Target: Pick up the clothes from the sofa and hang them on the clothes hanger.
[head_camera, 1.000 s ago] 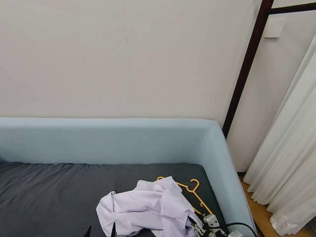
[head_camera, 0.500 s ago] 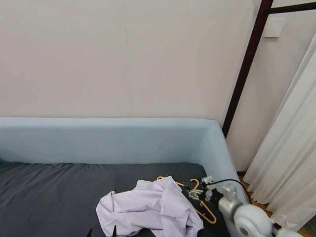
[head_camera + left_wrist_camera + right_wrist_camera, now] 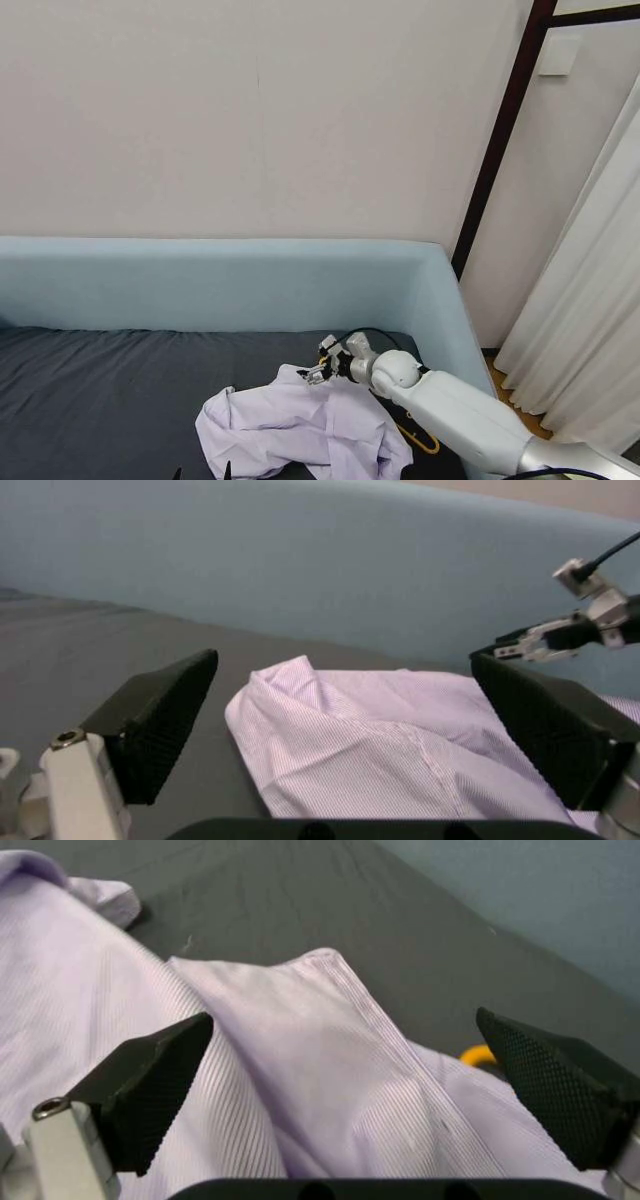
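right gripper (image 3: 345,1029) spread wide over lilac shirt (image 3: 240,1065) — yellow hanger (image 3: 478,1055) peeking.

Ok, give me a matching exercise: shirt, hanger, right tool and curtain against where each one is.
1 shirt
2 hanger
3 right tool
4 curtain

A open, over the shirt's far edge
B crumpled on the sofa
C hanging to the right of the sofa
D yellow, partly under the shirt

Pairs: 1-B, 2-D, 3-A, 4-C
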You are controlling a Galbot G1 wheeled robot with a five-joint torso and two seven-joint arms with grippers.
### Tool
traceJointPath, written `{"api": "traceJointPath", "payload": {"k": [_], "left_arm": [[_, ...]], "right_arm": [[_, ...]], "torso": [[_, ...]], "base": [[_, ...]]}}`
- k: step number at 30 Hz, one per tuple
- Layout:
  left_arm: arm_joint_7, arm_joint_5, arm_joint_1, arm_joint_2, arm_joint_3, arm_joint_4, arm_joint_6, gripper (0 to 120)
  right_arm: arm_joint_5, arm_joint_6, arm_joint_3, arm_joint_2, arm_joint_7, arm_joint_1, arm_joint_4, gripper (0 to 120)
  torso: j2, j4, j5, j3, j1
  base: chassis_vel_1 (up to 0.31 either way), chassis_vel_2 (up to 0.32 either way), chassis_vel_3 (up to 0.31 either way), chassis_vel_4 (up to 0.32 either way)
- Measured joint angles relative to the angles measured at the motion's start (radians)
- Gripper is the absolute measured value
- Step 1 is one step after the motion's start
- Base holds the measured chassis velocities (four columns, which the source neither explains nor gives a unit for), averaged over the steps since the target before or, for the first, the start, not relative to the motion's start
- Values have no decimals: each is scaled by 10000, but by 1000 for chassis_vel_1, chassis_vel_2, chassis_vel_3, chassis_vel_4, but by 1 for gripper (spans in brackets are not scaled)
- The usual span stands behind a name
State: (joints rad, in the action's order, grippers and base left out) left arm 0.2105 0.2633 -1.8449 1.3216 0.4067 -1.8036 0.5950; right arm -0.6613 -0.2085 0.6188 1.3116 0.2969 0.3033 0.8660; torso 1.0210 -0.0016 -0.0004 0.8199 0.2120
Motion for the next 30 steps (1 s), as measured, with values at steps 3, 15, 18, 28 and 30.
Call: {"api": "traceJointPath", "payload": {"k": [3, 15, 18, 28, 30], "left_arm": [[1, -1, -130, 38, 18, -54, 48, 100], [2, -73, 2, 306, -67, 33, 23, 100], [26, 106, 71, 431, 39, -13, -9, 100], [41, 185, 68, 430, 60, -104, -10, 100], [39, 180, 74, 451, 50, -85, -9, 100]], "right_arm": [[481, 426, -418, 952, 284, -25, -1382, 100], [1265, 844, -943, 2059, 634, 95, -3336, 94], [1258, 945, -1191, 2289, 517, 109, -3689, 82], [1393, 1161, -1189, 2333, 393, 232, -3704, 46], [1397, 1166, -1185, 2310, 343, 239, -3655, 41]], "torso": [[0, 13, 1, -2, -1], [0, 5, 1, -2, -2], [1, 5, 1, -2, -2], [1, 4, 3, -2, -2], [1, 5, 2, -2, -2]], "base": [[0, 0, 0, 0], [0, 0, 0, 0], [0, 0, 0, 0], [0, 0, 0, 0], [0, 0, 0, 0]]}}
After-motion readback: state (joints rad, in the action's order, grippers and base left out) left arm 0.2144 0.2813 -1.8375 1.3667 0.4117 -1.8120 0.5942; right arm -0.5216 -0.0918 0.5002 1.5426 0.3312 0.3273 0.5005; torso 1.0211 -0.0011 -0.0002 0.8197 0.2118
